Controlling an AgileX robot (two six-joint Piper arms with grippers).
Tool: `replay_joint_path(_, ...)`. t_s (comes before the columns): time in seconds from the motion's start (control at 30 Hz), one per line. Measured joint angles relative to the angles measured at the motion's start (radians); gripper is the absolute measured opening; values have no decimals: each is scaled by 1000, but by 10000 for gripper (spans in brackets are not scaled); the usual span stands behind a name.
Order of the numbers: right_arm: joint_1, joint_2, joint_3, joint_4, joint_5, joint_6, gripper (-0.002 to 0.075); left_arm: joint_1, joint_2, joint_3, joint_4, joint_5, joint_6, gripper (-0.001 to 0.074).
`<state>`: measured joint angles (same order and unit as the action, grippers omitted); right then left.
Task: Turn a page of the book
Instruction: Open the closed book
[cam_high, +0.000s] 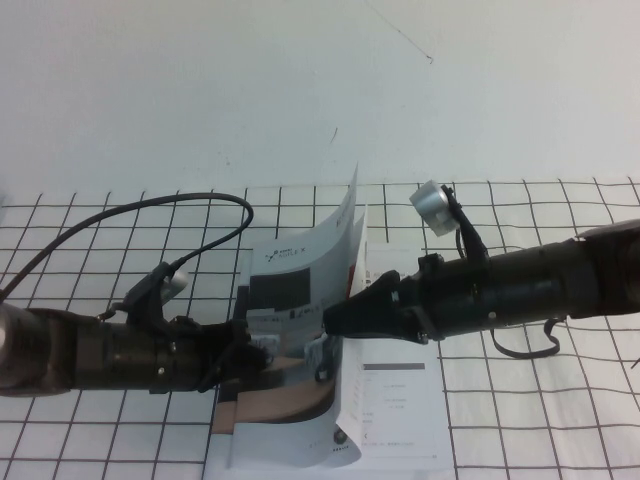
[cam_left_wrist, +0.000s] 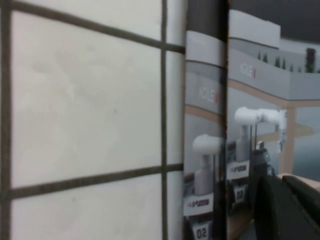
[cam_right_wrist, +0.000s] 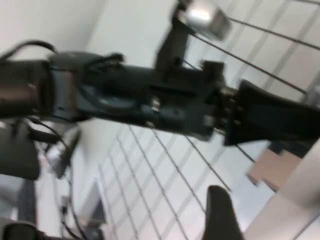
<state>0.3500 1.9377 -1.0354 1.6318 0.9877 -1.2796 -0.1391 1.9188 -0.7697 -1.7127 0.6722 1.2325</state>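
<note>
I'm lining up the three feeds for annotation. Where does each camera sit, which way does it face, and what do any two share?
High view: raised on the robot's side, angled down at the grid table; the left gripper and right gripper meet at the book, its page lifted.
Left wrist view: close over the cover photo; a dark finger shows.
Right wrist view: faces the left arm.
Shared: book, grid.

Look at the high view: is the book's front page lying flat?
No: the page stands curled upright above the book, by the right claw.
</note>
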Motion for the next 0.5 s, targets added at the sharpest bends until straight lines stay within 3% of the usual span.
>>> replay_joint_path(0.17, 0, 0, 0, -96, -57, 27, 408, 0, 5, 0, -2, 21, 12, -3)
replay_joint_path(0.5, 0, 0, -11, -122, -21, 58, 408, -2, 8, 0, -2, 93, 60, -3)
